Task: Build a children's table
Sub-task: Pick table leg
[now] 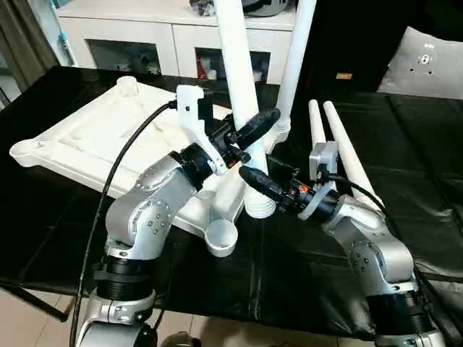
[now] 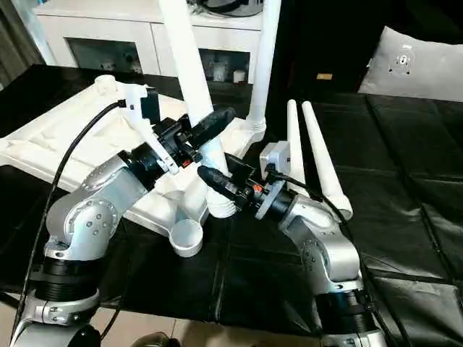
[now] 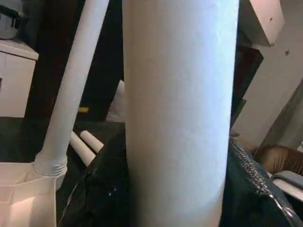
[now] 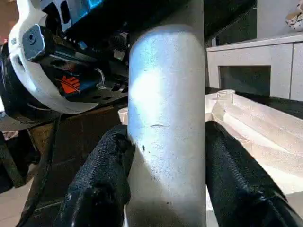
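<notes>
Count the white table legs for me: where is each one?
4. One upright in the far corner socket; one held by both hands at the near socket; two lying side by side on the black cover.

indoor room with a domestic or office look, arranged as a robot test area. indicators: a white sideboard (image 1: 173,32) with glass-fronted compartments stands against the far wall; a grey curtain (image 1: 18,40) hangs beside it; a large work table under a black cover (image 1: 65,224) occupies the centre; a light cushion (image 1: 427,61) lies at the far side; pale floor (image 1: 29,329) shows below the table edge.
</notes>
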